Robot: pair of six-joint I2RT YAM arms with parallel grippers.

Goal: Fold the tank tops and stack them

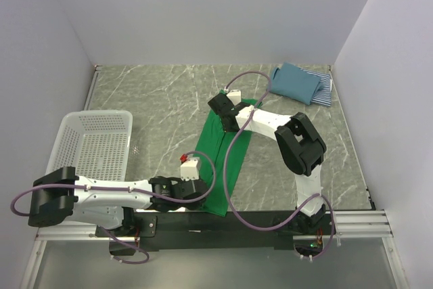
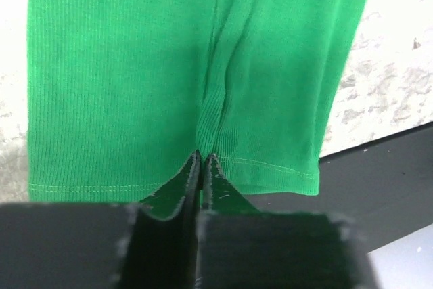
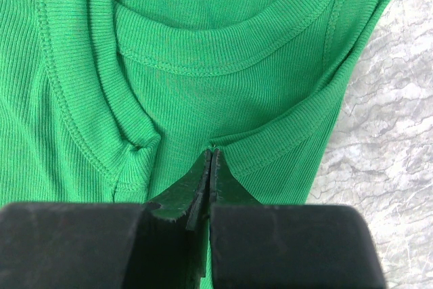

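Holding the green tank top (image 1: 215, 135) at both ends, the two arms span it. It lies as a long narrow strip on the tabletop (image 1: 162, 93), just right of the white mesh basket (image 1: 95, 114), and slants from level with the basket's near rim away toward the far right.

Left claw (image 2: 201, 160): fingers pressed together on the bottom hem, with a ridge of cloth puckering up from the tips.

Right claw (image 3: 211, 157): shut tight at the armhole binding beside the neckline. Cloth gathers at the tips, so it reads as a pinch, though the contact itself sits under the fingers.

Progress:
- The teal-blue tank top (image 1: 295, 82) is folded and rests on the striped tank top (image 1: 325, 90). Both are well apart from the basket, in the far right corner beyond the green strip.
- Two of the three look done and stacked.
- The green one appears folded lengthwise only. By judgement, what is left is the crosswise folding and the carry over to the pile.

Hard to make out:
- Only an edge of the striped top shows from under the teal one, so its fold cannot be checked.
- In the overhead view, the wrists and looping cables mask both claw tips.
- Each wrist view cuts off all but its own end of the green top.
- The number of layers in the strip cannot be told.
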